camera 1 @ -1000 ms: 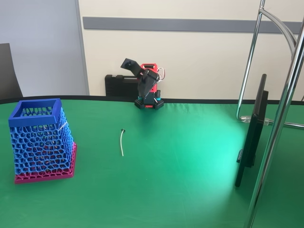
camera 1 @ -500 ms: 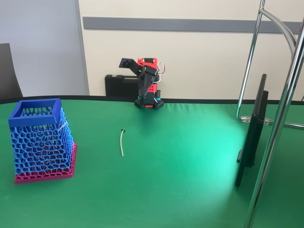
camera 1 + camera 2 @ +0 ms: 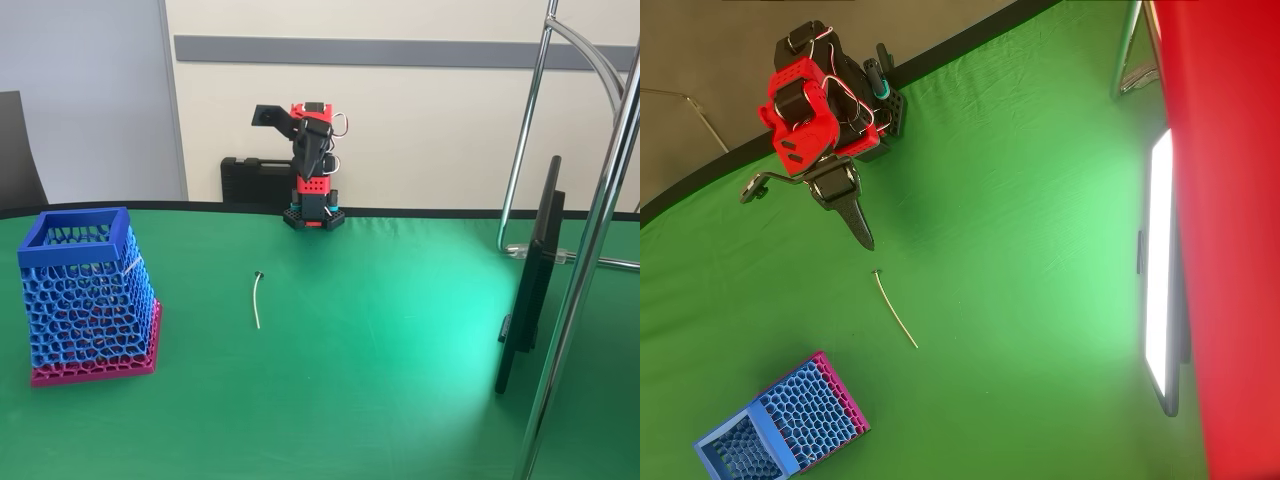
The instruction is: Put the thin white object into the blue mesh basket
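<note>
The thin white strip [image 3: 895, 309] lies flat on the green tabletop [image 3: 1020, 300], between the blue basket [image 3: 780, 425] and the arm, its length roughly continuing the line of the raised jaws [image 3: 862, 228], which look pressed together and empty.

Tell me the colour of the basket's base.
Magenta-pink, under the blue mesh basket; clearest in the fixed view.

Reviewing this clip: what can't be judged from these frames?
- Whether the claw is open or shut: its fingers overlap in the overhead view and look small and dark in the fixed view.
- The basket's inside: its mesh walls hide it in the fixed view.
- The white strip's detail: too thin.
</note>
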Controlling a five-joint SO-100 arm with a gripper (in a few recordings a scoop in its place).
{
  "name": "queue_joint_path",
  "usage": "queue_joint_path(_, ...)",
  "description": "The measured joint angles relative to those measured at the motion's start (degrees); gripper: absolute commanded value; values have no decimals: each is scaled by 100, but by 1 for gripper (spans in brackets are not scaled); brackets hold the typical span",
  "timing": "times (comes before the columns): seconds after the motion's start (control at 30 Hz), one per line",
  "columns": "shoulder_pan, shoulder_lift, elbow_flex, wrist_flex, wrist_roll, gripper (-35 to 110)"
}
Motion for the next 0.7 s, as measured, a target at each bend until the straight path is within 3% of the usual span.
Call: queue_joint_path(0.7, -237, -3419, -1503, -123, -79, 3)
